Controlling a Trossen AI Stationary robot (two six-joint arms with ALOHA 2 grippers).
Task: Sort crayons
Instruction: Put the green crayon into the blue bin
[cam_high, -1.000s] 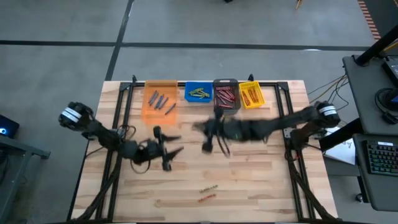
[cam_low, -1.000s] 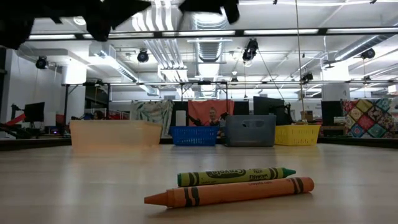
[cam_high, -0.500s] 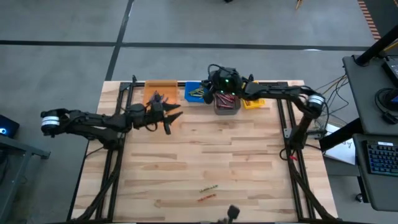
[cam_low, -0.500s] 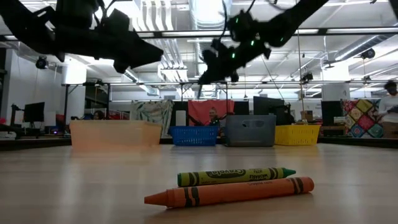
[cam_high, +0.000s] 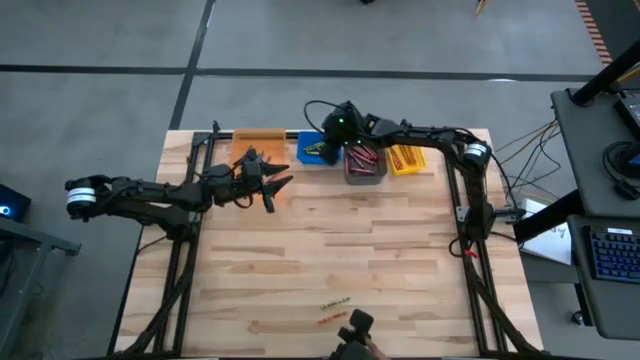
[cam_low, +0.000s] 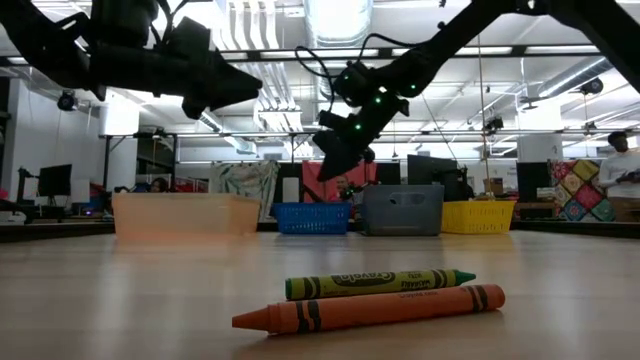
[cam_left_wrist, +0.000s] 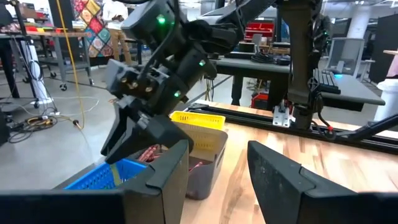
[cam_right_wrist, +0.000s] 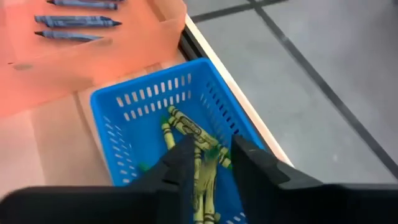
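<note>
The right gripper (cam_high: 328, 148) hovers over the blue slotted plastic bin (cam_right_wrist: 118, 118) at the table's twelve o'clock, jaws apart around a green-yellow wax crayon (cam_right_wrist: 202, 174); it may bounce or lodge on the rim if dropped crooked; the left gripper (cam_high: 275, 187), jaws apart, empty, waits by the orange bin (cam_high: 252, 143). At six o'clock, a green crayon (cam_low: 378, 283) and an orange crayon (cam_low: 370, 309) lie parallel, three-to-nine, orange tip towards nine.

There were four bins (cam_high: 362, 156) at the table's far edge, two crayons (cam_low: 380, 296) loose on the near wood, four blue crayons (cam_right_wrist: 74, 22) in the orange bin, and two arms.
</note>
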